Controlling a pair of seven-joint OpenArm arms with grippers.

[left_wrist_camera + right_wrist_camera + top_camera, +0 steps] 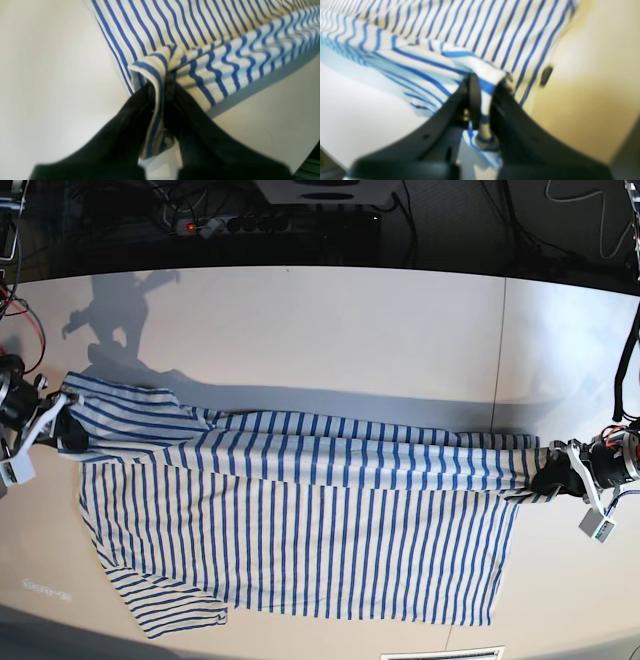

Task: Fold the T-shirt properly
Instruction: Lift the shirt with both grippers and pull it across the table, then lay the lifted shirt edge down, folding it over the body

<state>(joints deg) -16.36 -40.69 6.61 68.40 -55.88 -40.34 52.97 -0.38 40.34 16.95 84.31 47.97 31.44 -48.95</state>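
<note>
Lying flat across the pale white tabletop (320, 330): the soft white T-shirt with narrow blue stripes (300, 560), long axis running side to side in the base view, one long edge lifted and pulled taut between both arms.

Left gripper (162, 82): black jaws closed tight, pinching a bunched corner of striped fabric (base view, right end of the taut edge). Right gripper (482, 85): likewise closed on a gathered corner, at the opposite end near the sleeve. Small dark label (546, 75) visible at the shirt's edge just beside the right gripper.

Key relation: bulk of the garment spread on the table to one side of the held edge, toward the near side of the base view; both grips at the extreme ends of the long axis, neither arm nearer the body of the cloth.

Judged next step: opening both grippers to let the held edge go, then moving out over the cloth to grip again.
</note>
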